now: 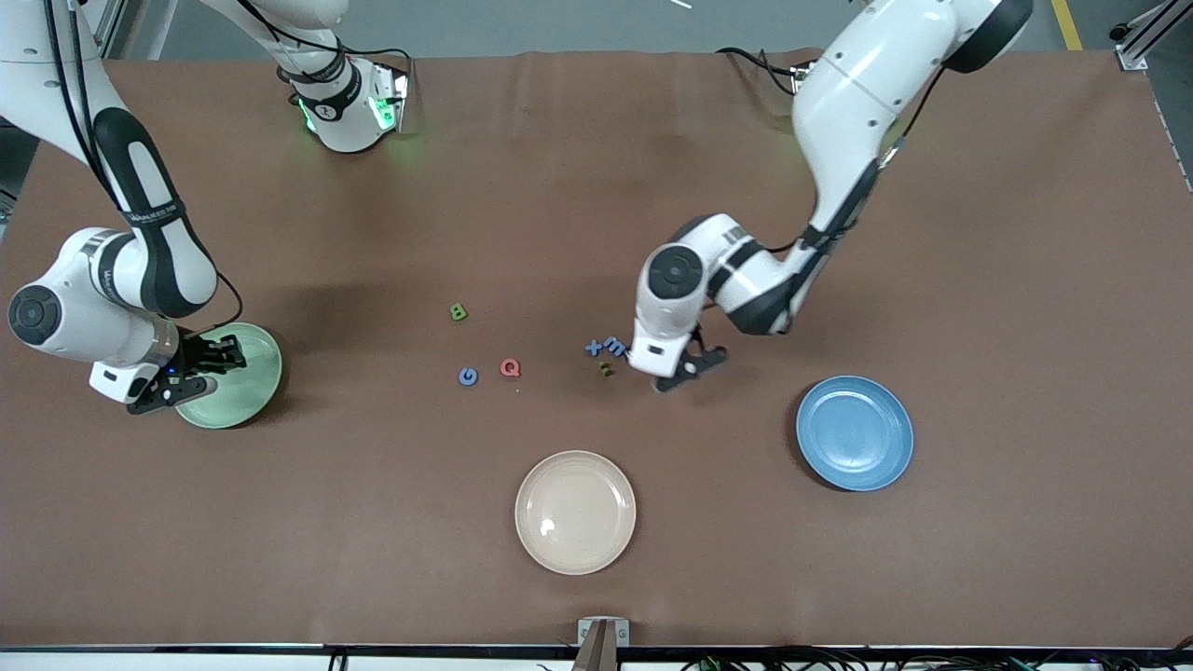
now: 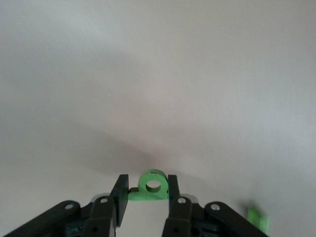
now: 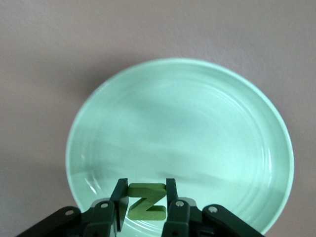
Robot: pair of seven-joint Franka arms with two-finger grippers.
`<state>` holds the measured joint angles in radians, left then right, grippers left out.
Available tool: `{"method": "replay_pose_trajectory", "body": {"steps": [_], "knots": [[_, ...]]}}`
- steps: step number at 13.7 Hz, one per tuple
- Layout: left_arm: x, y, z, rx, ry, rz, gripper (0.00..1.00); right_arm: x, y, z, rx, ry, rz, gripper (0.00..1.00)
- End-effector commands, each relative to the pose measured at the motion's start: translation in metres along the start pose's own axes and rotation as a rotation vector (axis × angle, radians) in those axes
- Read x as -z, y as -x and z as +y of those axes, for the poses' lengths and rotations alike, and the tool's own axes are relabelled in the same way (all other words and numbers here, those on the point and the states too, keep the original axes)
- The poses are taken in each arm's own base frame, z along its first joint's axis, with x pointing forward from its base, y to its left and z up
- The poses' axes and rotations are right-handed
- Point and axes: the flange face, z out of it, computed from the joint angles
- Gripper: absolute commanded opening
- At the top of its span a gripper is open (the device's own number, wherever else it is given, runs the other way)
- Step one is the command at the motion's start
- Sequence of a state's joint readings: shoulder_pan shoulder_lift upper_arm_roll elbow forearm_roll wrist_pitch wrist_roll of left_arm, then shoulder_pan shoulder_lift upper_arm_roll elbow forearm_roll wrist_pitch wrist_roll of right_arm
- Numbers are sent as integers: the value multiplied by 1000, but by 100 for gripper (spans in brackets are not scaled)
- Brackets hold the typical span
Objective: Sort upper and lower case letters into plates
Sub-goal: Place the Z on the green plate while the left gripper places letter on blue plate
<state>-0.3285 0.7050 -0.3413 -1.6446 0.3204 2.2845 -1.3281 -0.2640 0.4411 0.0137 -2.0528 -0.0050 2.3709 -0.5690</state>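
Cream-beige plate [image 1: 575,512], nearest the front camera, taken here as the landmark. Blue plate [image 1: 855,432] lies a little farther from the camera than the cream-beige plate, toward the left arm's end of the table; pale green plate [image 1: 244,377] lies farther again, toward the right arm's end. Right gripper [image 1: 198,373] hangs over the pale green plate, fingers closed on a dark green letter Z [image 3: 144,201], which is held flat between the pads with its bars running from one finger to the other. Left gripper [image 1: 688,364] stands low at the table, farther from the camera than the cream-beige plate, between that plate and the blue one; its fingers [image 2: 119,193] are narrowly parted and bracket a bright green letter [image 2: 152,186] with a round hole, both pads touching or just beside it. Loose letters lie farther from the camera than the cream-beige plate: blue G [image 1: 468,376], red Q [image 1: 510,367], green B [image 1: 458,311], and blue x [image 1: 594,348] with blue m [image 1: 614,347] just beside the left gripper.
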Motion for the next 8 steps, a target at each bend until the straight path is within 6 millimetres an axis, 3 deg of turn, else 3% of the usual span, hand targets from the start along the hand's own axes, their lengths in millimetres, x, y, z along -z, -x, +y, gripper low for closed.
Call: {"method": "replay_pose_trajectory", "body": {"steps": [1, 3, 6, 7, 8], "knots": [[34, -82, -55, 27, -67, 69, 1, -9, 17, -11, 12, -4, 16, 19], [32, -128, -88, 19, -88, 79, 1, -13, 19, -13, 12, 0, 22, 19], [22, -176, -128, 22, -100, 59, 1, -14, 19, -13, 10, -1, 21, 26], [14, -198, -145, 18, -100, 56, 1, -13, 19, -13, 10, -2, 19, 44], [4, -222, -161, 22, -100, 51, 2, -10, 18, -14, 12, 1, 23, 83]]}}
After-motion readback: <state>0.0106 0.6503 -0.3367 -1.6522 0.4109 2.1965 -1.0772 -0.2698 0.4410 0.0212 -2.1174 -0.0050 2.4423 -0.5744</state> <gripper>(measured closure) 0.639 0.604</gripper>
